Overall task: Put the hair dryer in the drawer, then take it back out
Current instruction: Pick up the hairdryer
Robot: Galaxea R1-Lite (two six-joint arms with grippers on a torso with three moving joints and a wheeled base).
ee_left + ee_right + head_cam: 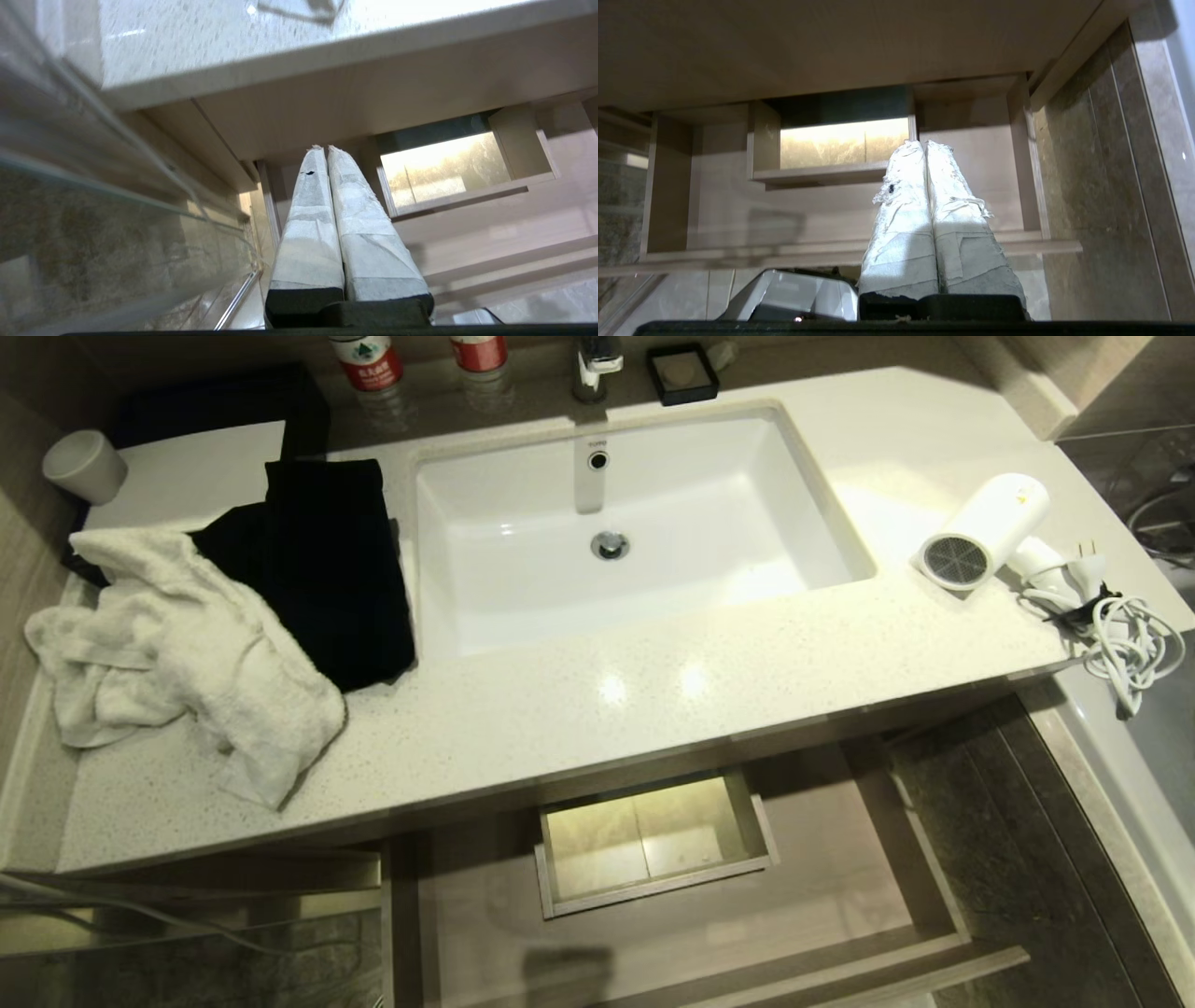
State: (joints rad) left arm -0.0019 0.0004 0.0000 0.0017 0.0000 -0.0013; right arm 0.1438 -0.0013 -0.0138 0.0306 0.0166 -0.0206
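Head view hides both arms, hair dryer [991, 527] on counter [597, 709], both jaws clenched empty.

Right gripper low before the open wood-grain drawer

The right gripper [924, 145], its two tape-wrapped pale fingers [901, 224] pressed together and empty, points toward the wide, shallow, light wood-grain drawer [859, 205], pulled out beneath the underside of the beige counter [831, 42]. A boxed rectangular cutout [831, 144] sits at its back, brightly lit inside. A dark stone-tiled wall [1101, 186] stands beside the drawer.
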